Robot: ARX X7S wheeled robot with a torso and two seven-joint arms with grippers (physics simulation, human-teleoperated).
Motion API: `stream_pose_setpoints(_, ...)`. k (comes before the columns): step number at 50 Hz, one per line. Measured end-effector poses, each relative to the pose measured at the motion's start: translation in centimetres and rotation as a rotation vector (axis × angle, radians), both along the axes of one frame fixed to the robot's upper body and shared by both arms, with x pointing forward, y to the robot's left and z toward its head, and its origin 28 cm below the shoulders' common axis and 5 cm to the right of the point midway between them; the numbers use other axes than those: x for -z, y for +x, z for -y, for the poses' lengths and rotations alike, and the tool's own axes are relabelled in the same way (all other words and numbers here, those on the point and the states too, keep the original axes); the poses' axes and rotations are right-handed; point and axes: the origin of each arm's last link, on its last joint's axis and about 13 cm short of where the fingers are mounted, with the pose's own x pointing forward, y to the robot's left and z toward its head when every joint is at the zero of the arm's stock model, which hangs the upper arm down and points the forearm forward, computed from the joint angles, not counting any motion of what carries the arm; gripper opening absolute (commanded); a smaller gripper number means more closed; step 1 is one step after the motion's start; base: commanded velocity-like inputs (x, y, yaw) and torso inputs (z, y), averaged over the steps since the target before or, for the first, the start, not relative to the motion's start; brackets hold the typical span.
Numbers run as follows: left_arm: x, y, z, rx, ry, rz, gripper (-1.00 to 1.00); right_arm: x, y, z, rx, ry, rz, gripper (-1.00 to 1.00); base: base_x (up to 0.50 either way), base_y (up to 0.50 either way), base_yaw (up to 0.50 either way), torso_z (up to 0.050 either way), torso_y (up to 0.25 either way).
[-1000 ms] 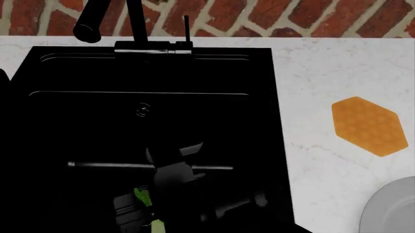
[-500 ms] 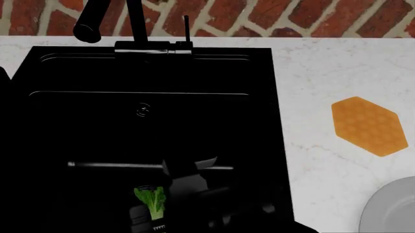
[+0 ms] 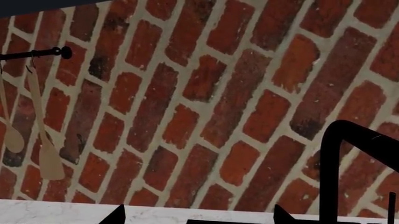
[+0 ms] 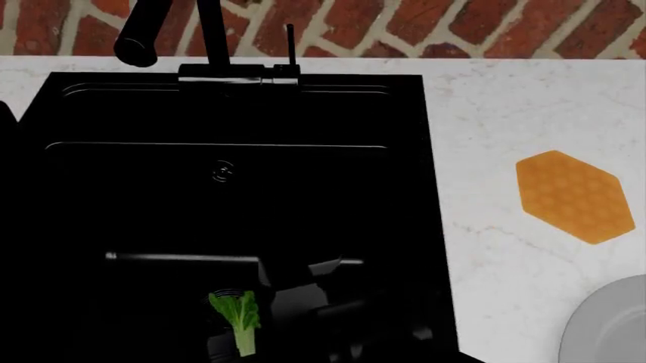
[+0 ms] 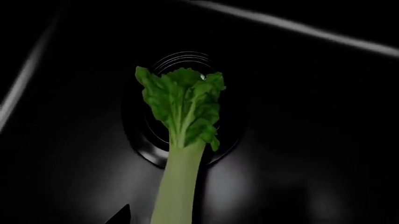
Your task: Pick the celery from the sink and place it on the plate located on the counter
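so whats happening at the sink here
The robot's right arm is down in the black sink with the celery. In the right wrist view the stalk runs from the camera out over the round drain, leaves foremost, but the right gripper does not hold it yet, and its fingers are barely visible. The grey plate waits bare on the counter beside an orange pad.

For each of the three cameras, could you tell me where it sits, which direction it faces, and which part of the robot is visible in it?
Head view: sits on the robot's head, looks forward and down at the sink, counter and plate; the dark right arm shows.
Left wrist view: near the left pincer, faces the brick wall; only two dark tips show.
Right wrist view: near the right pincer, looks into the basin at the celery over the drain.
Shared: celery appears in head and right wrist views.
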Motion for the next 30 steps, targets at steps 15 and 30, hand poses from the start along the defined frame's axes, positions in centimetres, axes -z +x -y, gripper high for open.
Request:
stream_pose_setpoints(15,0.1,0.3,-0.1,0.002,-0.006,0.006,1.00,0.8,-0.5,0.2,-0.034,0.007,-0.038,1.00,0.00,0.00,0.00,-0.008,-0.006)
stream_pose_setpoints(30,0.2,0.6,-0.3,0.002,-0.014,0.012,1.00,1.7,-1.0,0.4,-0.056,0.002,-0.077,1.00,0.00,0.01,0.00,-0.008,-0.006)
